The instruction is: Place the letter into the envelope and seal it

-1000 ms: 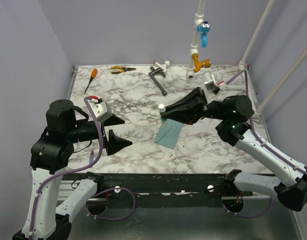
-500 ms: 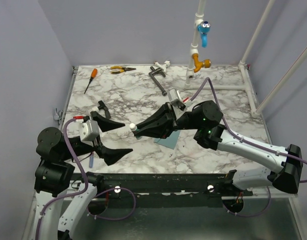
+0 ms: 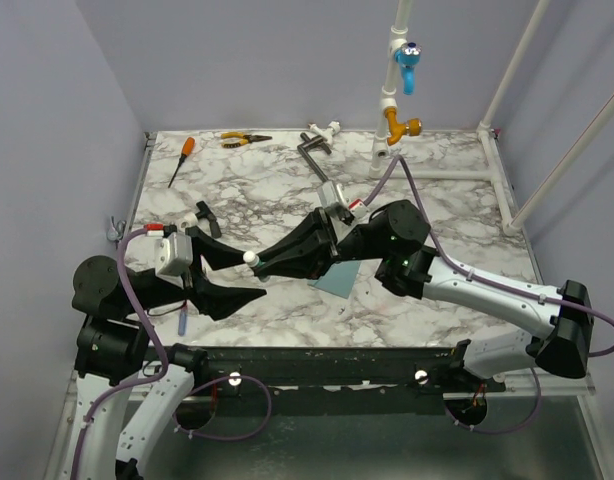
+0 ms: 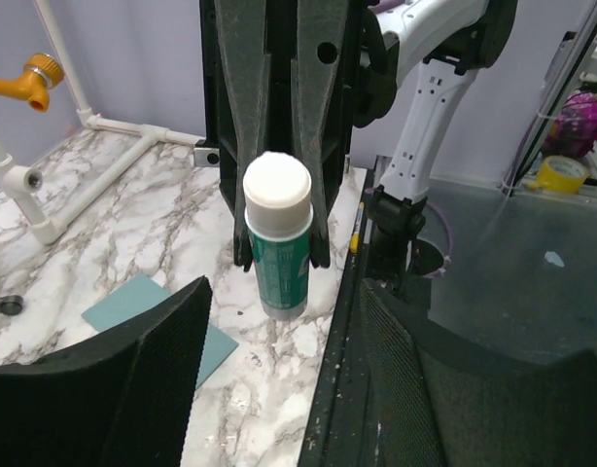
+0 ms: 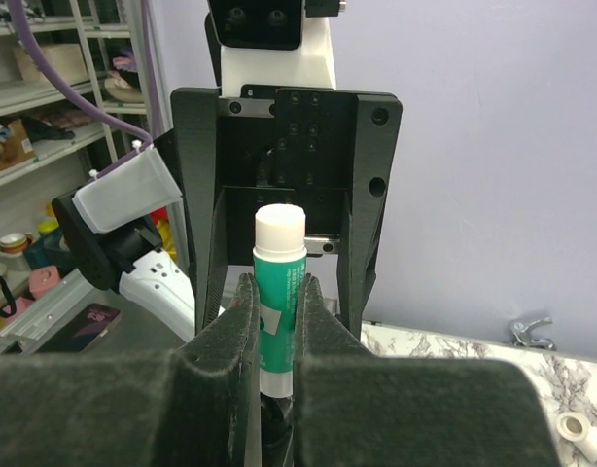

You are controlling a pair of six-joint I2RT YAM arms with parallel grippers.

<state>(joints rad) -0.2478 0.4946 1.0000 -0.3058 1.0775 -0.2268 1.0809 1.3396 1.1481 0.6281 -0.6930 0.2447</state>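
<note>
The teal-blue envelope lies flat on the marble table, partly under my right arm; in the left wrist view the envelope shows at lower left. The letter is out of view. My right gripper is shut on a green glue stick with a white cap and holds it out toward the left arm. My left gripper is open, its fingers standing either side of the stick's lower end without touching it. In the left wrist view the glue stick hangs just ahead of my left gripper.
At the back of the table lie an orange-handled screwdriver, yellow pliers and a black crank handle. A white pipe frame with a blue valve and an orange tap stands back right. A small black part lies near the left arm.
My right arm has swung left from over the envelope, carrying the glue stick to the left gripper. The left arm has risen slightly and turned to face it, its jaws narrowing.
</note>
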